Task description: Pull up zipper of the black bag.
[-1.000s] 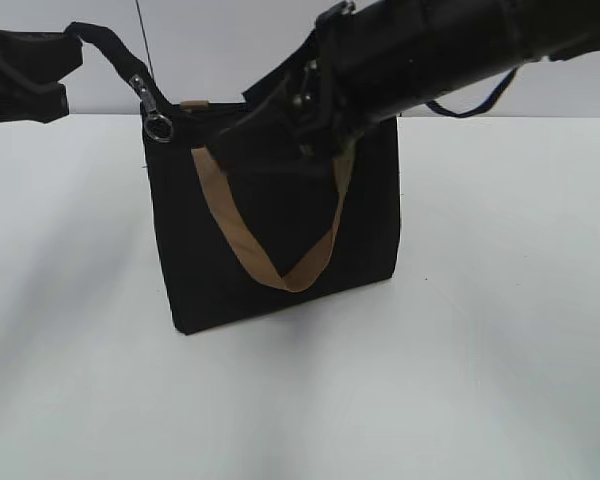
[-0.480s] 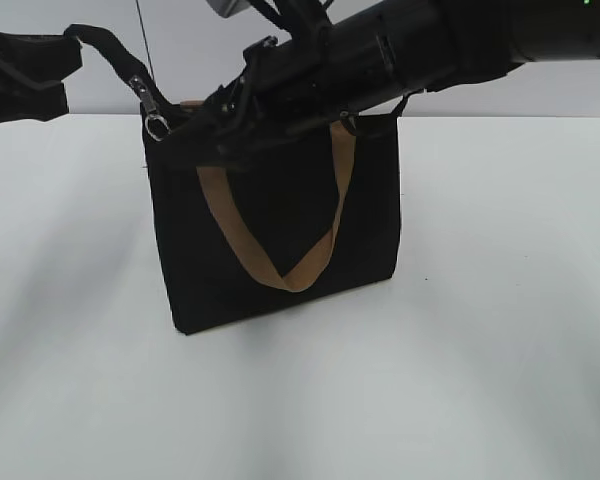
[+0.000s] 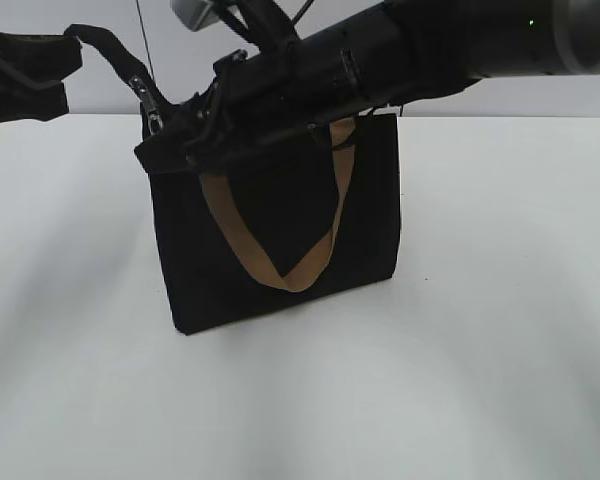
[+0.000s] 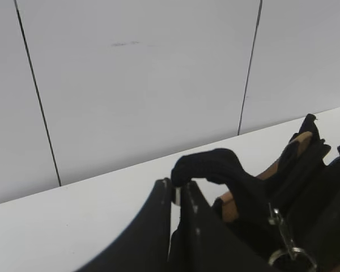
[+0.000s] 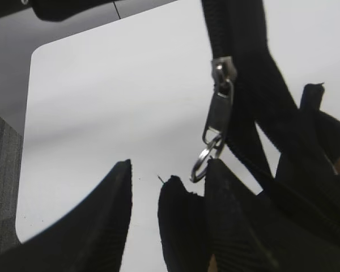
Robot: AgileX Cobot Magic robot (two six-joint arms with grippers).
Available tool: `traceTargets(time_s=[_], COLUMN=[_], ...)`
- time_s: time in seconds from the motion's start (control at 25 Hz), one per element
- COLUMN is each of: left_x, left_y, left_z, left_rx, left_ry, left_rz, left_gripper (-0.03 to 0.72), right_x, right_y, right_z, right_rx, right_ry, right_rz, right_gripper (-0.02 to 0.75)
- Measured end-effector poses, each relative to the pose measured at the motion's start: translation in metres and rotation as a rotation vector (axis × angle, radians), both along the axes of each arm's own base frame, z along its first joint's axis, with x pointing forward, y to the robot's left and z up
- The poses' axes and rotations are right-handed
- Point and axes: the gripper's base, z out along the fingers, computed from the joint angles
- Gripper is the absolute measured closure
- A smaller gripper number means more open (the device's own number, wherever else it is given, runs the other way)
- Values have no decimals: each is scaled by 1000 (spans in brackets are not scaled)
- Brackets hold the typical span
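A plain white surface (image 3: 480,350) runs back to a pale panelled wall (image 4: 136,79) with thin dark seams.

The right claw (image 5: 144,218) reaches across from the right in the exterior view and sits at the top left corner of the black bag (image 3: 280,240). In the right wrist view its fingers (image 5: 96,221) stand parted with white surface showing through the gap, and nothing lies between them. The zipper (image 5: 218,113), a small silver pull with a ring at its lower end, hangs just beyond the claw and a little to one side, outside the gap; the ring hangs close against the edge of the nearer finger, though contact cannot be confirmed. The pull hangs from a black zip line (image 5: 241,73) that rises steeply away from the claw.

The left claw (image 4: 178,190) holds the far end of that black strip: its two tips are closed together on the folded fabric end in the left wrist view, and in the exterior view it is off at the upper left, well apart from the bag, with the strip arching loosely between.

Below the right claw the bag stands upright on the surface, its tan handle (image 3: 280,265) drooping in a loop down the front panel.
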Motion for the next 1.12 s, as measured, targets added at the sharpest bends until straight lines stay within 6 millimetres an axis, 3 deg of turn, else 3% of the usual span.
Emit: traceTargets(time_s=[0.32, 0.64, 0.88, 1.12], left_x=[0, 0, 0, 0], left_y=[0, 0, 1, 4], left_z=[0, -1, -3, -9], left_rx=[0, 7, 21, 54], left_ry=[0, 8, 31, 87], left_rz=[0, 3, 14, 41], left_gripper=[687, 687, 687, 687], right_x=[4, 7, 7, 10], right_y=[5, 5, 5, -2], right_z=[-3, -1, -1, 6], right_rx=[-9, 8, 12, 28], right_ry=[-30, -23, -18, 7], right_rz=[-87, -127, -133, -169], right_gripper=[522, 556, 741, 753])
